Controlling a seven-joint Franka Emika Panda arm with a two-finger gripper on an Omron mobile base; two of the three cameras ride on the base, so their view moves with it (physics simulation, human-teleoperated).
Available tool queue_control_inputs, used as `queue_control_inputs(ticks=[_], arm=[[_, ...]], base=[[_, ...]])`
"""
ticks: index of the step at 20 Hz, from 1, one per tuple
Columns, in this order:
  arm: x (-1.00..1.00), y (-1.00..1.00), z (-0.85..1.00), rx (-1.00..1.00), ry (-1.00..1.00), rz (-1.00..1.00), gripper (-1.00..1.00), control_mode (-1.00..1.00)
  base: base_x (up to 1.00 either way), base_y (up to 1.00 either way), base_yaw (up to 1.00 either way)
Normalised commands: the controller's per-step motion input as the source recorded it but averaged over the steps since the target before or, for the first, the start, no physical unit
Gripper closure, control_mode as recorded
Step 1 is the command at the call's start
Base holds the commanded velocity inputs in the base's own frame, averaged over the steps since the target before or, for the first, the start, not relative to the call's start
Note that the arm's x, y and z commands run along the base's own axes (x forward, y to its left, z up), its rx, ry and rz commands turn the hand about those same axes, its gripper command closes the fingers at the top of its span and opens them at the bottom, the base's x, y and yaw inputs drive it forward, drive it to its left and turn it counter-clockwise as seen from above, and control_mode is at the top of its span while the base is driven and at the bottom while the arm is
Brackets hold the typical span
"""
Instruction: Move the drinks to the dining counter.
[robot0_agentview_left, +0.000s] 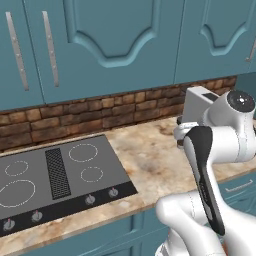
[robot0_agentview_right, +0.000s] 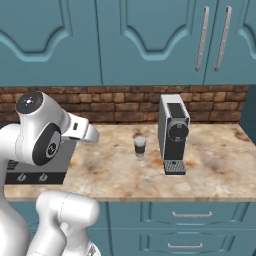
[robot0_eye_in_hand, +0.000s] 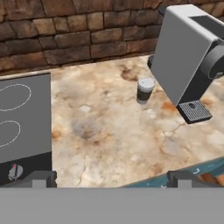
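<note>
Paper cup (robot0_agentview_right: 140, 146): stood upright on marble counter (robot0_agentview_right: 210, 170), just beside coffee machine (robot0_agentview_right: 173, 131).
Gripper (robot0_eye_in_hand: 111, 178): fingers spread wide, nothing held.

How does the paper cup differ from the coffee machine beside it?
The paper cup is far shorter than the coffee machine. The cup is round, white-lidded with a dark band; the machine is a boxy grey body with a black front. Both stand upright on the marble counter, apart.

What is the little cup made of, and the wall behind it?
The cup looks like paper with a white, probably plastic lid: matte sides, dark band, pale rim. The wall looks like rough brick: reddish-brown blocks with darker mortar lines, no shine.
</note>
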Motion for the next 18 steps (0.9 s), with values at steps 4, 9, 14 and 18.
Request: queue_control_inputs(ticks=[4, 9, 14, 18], arm=[[0.11, -0.28, -0.08, 0.06, 0.08, -0.09, -1.0, -1.0], [0.13, -0.22, -0.09, 0.05, 0.07, -0.09, -1.0, -1.0], [0.17, -0.09, -0.16, 0.02, 0.04, -0.08, -1.0, -1.0], [0.24, -0.04, -0.18, 0.0, 0.05, -0.09, -1.0, -1.0]], base=[[0.0, 0.0, 0.0], [0.0, 0.0, 0.0], [0.0, 0.0, 0.0], [0.0, 0.0, 0.0]])
